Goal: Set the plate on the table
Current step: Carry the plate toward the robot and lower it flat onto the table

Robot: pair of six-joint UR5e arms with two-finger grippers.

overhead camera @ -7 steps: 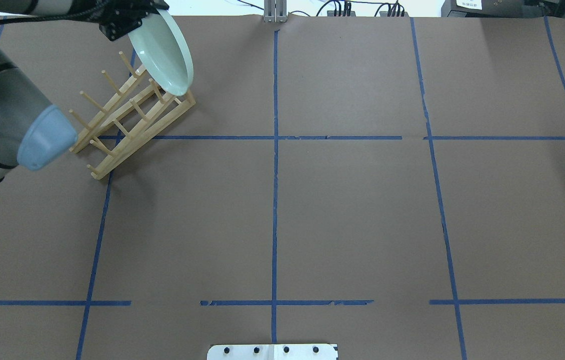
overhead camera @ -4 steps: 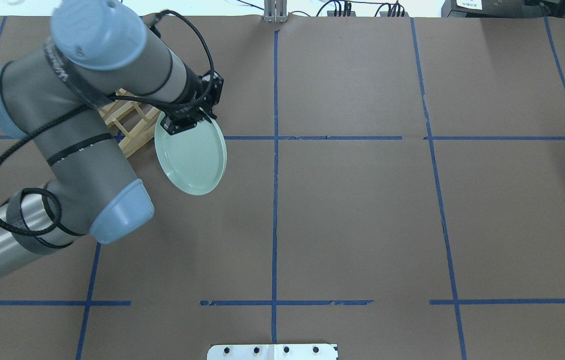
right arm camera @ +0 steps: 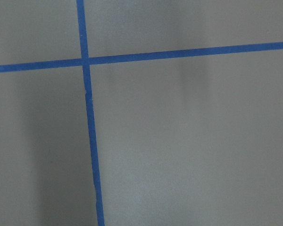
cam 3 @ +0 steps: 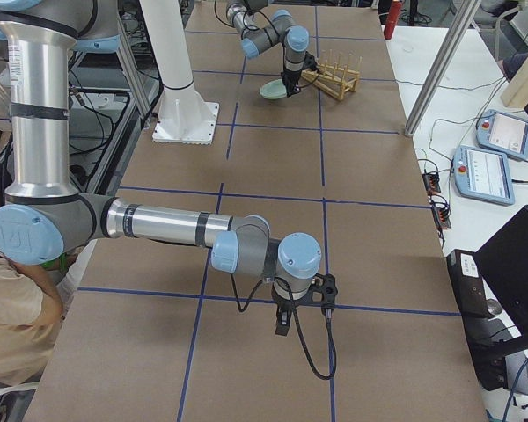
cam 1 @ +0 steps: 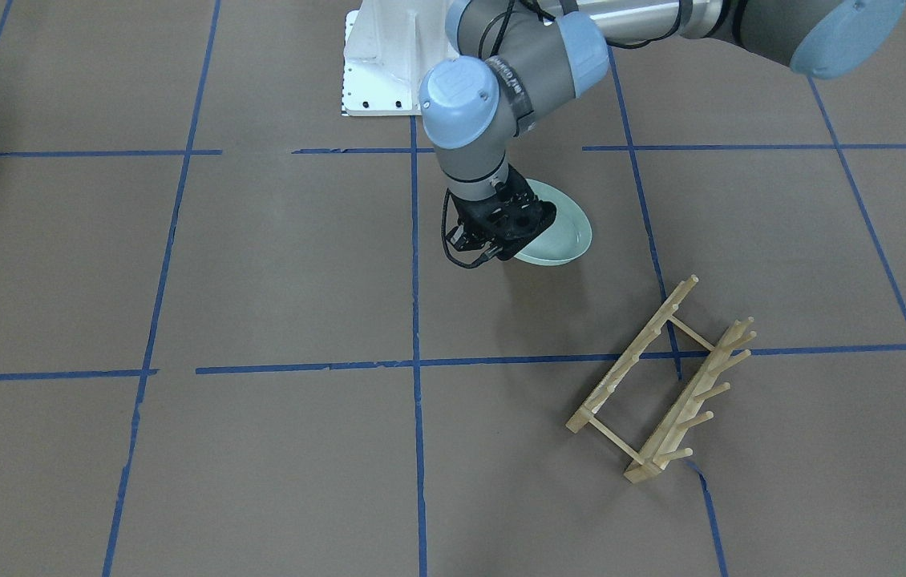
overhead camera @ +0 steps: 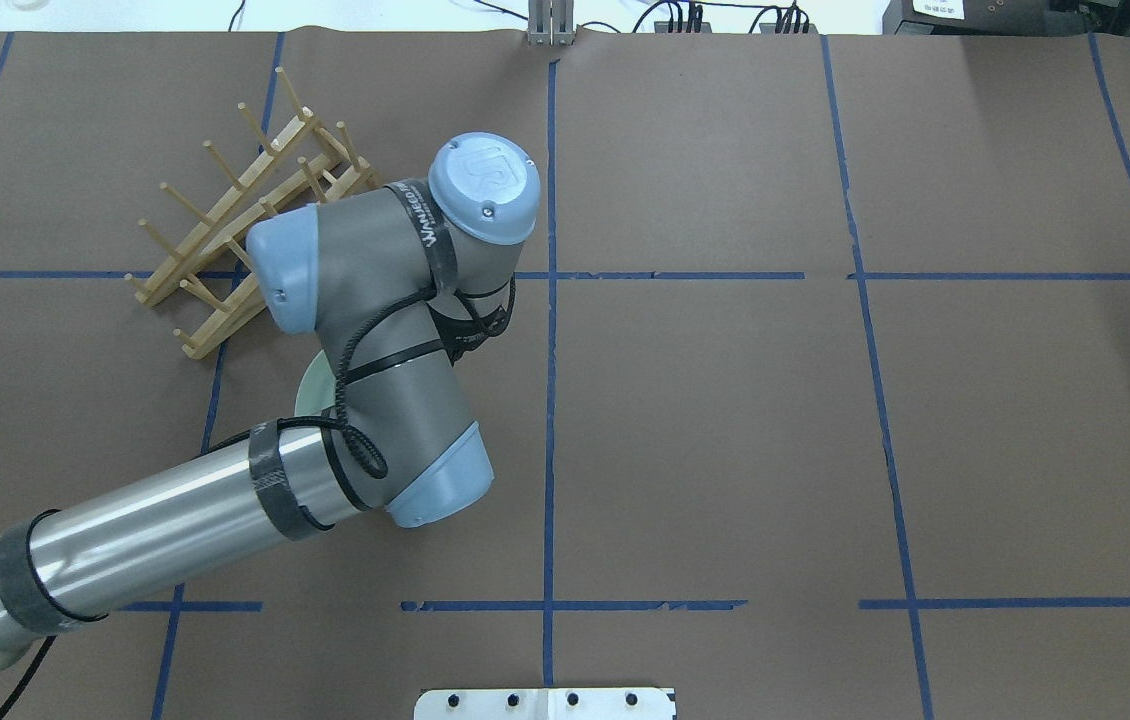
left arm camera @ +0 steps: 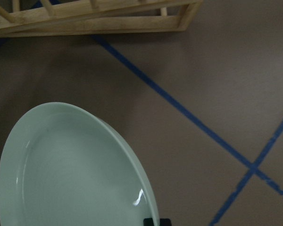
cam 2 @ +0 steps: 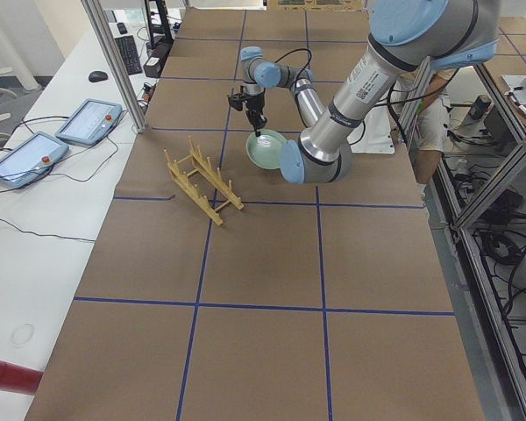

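Observation:
The pale mint-green plate (cam 1: 559,230) is tilted and low over the brown table (cam 1: 260,264); I cannot tell whether its lower edge touches. My left gripper (cam 1: 511,240) is shut on the plate's rim. In the left wrist view the plate (left arm camera: 70,174) fills the lower left, with a fingertip (left arm camera: 153,221) at its edge. In the overhead view my left arm hides the plate but for a sliver (overhead camera: 310,392). My right gripper (cam 3: 286,321) hangs just above the table far from the plate, and it is open.
The empty wooden pegged rack (cam 1: 661,385) stands a short way from the plate on the operators' side, and also shows in the overhead view (overhead camera: 245,215). The white robot base (cam 1: 381,56) is at the table's robot-side edge. Blue tape lines cross the table.
My left arm has carried the plate from above the rack's far end, past the rack, toward the robot base and down near the table. The rack stands bare.

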